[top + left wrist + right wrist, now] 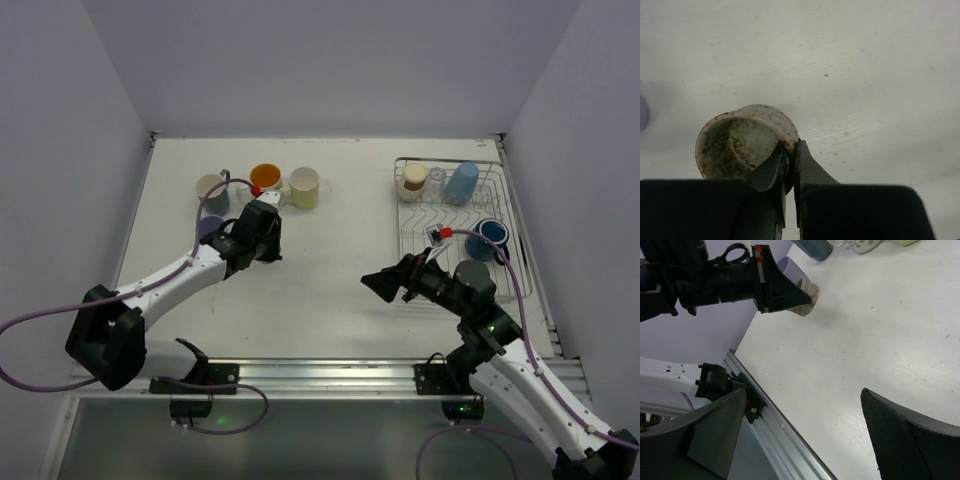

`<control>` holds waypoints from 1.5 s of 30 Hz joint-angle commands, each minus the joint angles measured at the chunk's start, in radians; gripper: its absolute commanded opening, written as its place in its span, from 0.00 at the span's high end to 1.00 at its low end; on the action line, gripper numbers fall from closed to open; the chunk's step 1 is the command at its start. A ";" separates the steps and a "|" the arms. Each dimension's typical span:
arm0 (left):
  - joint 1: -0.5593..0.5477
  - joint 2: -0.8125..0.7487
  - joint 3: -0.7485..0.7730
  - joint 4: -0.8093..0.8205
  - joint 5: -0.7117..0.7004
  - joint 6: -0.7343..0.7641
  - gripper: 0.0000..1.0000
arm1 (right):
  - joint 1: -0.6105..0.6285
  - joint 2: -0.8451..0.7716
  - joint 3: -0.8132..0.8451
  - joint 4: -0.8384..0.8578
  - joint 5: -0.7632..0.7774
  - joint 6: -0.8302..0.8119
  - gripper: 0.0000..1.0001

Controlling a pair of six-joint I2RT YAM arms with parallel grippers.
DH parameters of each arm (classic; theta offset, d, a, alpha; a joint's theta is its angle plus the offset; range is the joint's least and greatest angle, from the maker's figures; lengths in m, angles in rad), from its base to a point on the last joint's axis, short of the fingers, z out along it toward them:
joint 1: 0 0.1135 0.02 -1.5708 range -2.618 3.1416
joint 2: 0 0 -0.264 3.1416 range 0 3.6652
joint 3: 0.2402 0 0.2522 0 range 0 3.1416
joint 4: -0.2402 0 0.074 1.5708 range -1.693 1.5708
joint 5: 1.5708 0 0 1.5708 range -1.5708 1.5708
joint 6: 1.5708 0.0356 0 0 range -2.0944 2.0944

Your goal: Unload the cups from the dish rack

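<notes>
my left claw [790,148] pinched on the rim of a speckled white ceramic cup [735,137] at the white counter's [340,240] left, my right claw [384,283] gaping empty beside the silver wire dish rack [430,215], navy cup [490,238] inside it

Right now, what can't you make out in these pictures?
Top view: the left hand covers the speckled cup it grips.
Top view: the left arm hides part of the purple cup.
Top view: the right arm covers the rack's near side.
Right wrist view: cups are cut off at the top edge.
</notes>
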 commanded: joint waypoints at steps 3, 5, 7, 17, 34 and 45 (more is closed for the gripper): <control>0.134 0.115 0.092 -0.016 -0.034 0.063 1.00 | 0.004 -0.030 -0.018 -0.061 0.053 -0.047 0.01; 0.136 0.202 0.178 -0.038 -0.083 0.075 1.00 | 0.004 -0.035 -0.026 -0.059 0.059 -0.049 0.01; 0.141 0.293 0.230 -0.067 -0.113 0.080 1.00 | 0.004 -0.041 -0.035 -0.059 0.065 -0.045 0.01; 0.176 0.512 0.358 -0.110 -0.218 0.106 1.00 | 0.004 -0.099 -0.044 -0.104 0.078 -0.049 0.01; 0.194 0.431 0.305 -0.085 -0.217 0.075 0.34 | 0.004 -0.052 0.100 -0.308 0.240 -0.084 0.01; 0.037 -0.048 0.253 0.007 0.080 0.112 0.30 | -0.079 0.081 0.283 -0.480 0.837 -0.068 0.31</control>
